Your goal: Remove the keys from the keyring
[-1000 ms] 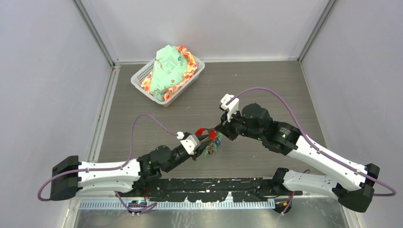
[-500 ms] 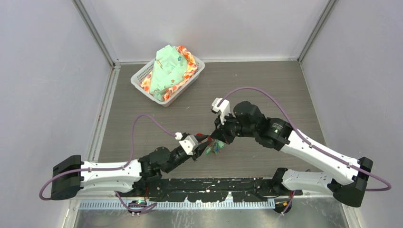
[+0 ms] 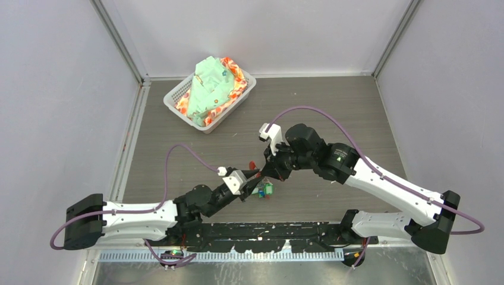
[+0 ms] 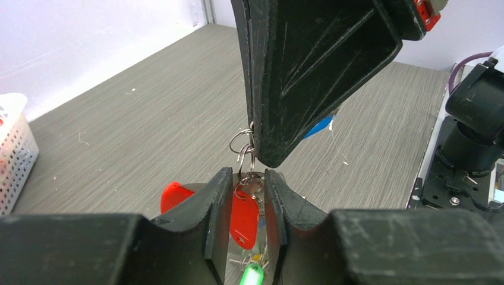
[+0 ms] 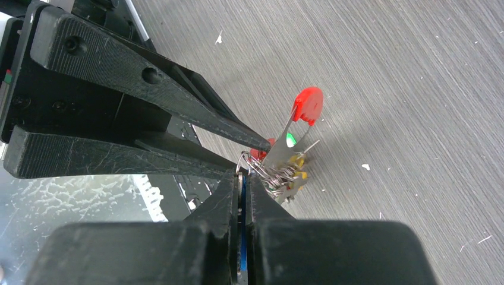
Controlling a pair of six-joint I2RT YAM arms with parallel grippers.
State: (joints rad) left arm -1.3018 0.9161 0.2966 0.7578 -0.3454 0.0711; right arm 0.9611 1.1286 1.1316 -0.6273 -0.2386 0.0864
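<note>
The keyring [image 4: 242, 144] of thin wire loops hangs between my two grippers, well above the table. My left gripper [image 4: 248, 178] is part open around the ring's lower part, and a red tag [image 4: 243, 219] and a green tag [image 4: 252, 276] hang down between its fingers. My right gripper [image 5: 242, 178] is shut on a key with a blue tag [image 4: 321, 126], right at the ring. The bunch of keys [image 5: 285, 172] hangs beside its tip with a red piece [image 5: 309, 105] sticking up. In the top view the grippers meet at centre, left [image 3: 255, 177] and right [image 3: 267, 174], above the keys [image 3: 265, 189].
A white basket [image 3: 173, 97] full of green and orange cloth stands at the back left, and its wall also shows in the left wrist view [image 4: 15, 154]. White walls close in the table on three sides. The arm bases and a black rail run along the near edge.
The right arm has moved left and down towards the left gripper. The bunch has sunk closer to the table, and the red piece shows less from above.
</note>
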